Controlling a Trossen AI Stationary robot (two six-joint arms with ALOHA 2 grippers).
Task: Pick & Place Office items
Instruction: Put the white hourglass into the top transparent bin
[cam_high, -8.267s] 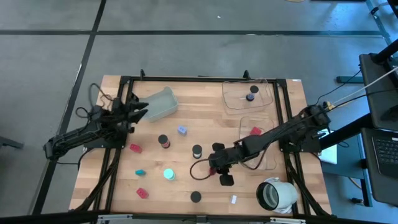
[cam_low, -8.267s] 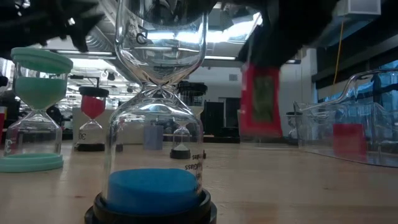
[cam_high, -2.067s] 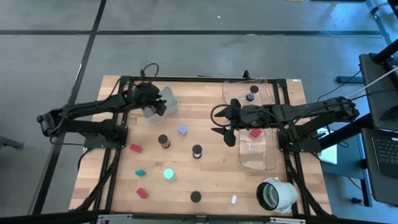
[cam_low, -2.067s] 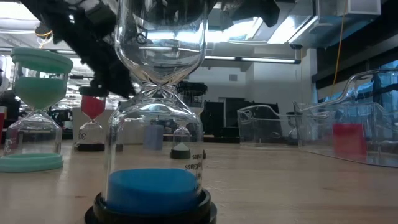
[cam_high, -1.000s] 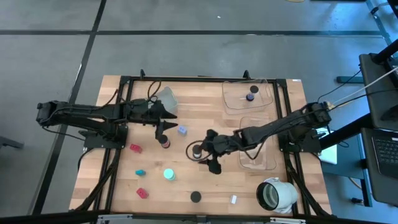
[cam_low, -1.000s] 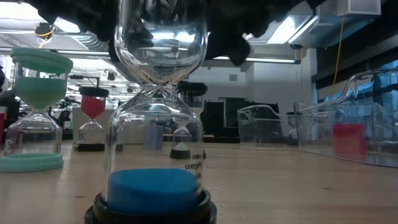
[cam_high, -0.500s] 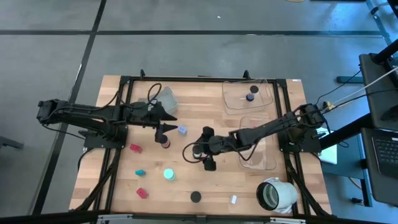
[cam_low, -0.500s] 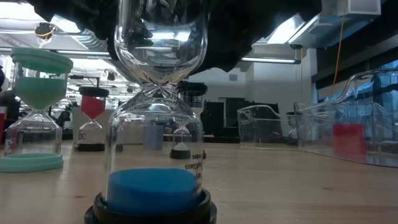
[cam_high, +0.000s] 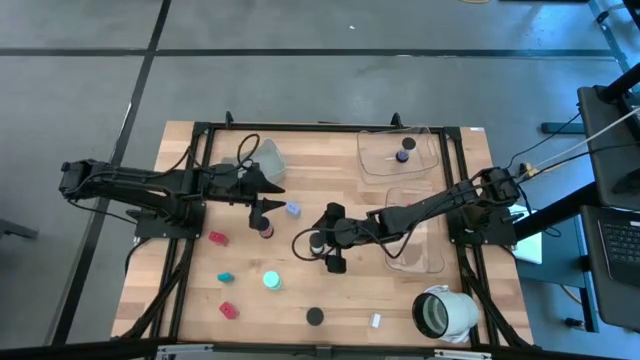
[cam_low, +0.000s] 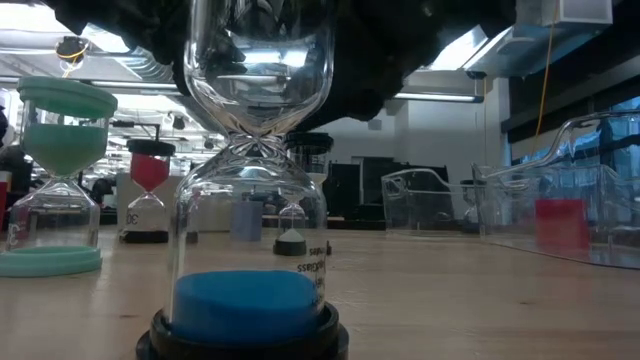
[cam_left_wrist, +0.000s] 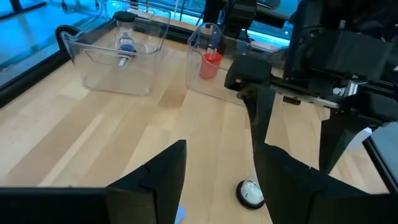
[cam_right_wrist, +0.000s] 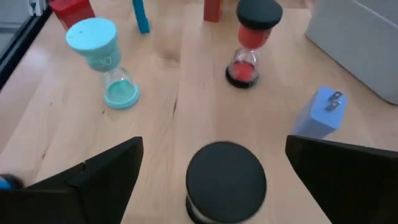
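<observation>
Fingers on the right gripper (cam_right_wrist: 214, 163) are spread wide and sit either side of a black-capped hourglass (cam_right_wrist: 226, 180), the one near the middle of the table (cam_high: 400, 300) in the high view. So the step in hand looks like grabbing that one. From the right wrist view the cap sits fairly centred between the two fingers, which is what you want. My take: drop straight down until the fingers pass the cap and are level with the glass waist or the cap edge, then close slowly, since a tall thin thing like this will probably tip if one finger touches first.

Left gripper (cam_high: 262, 207) is also spread, hovering behind the red-sand hourglass (cam_high: 264, 229), just beside the lavender plug-like block (cam_high: 292, 209). The two arms are close, so I'd move one at a time.

Drop-off is probably the clear tray (cam_high: 415, 245) on the right, which already has a red block in it; the other clear tray (cam_high: 400, 153) holds a dark-capped piece
</observation>
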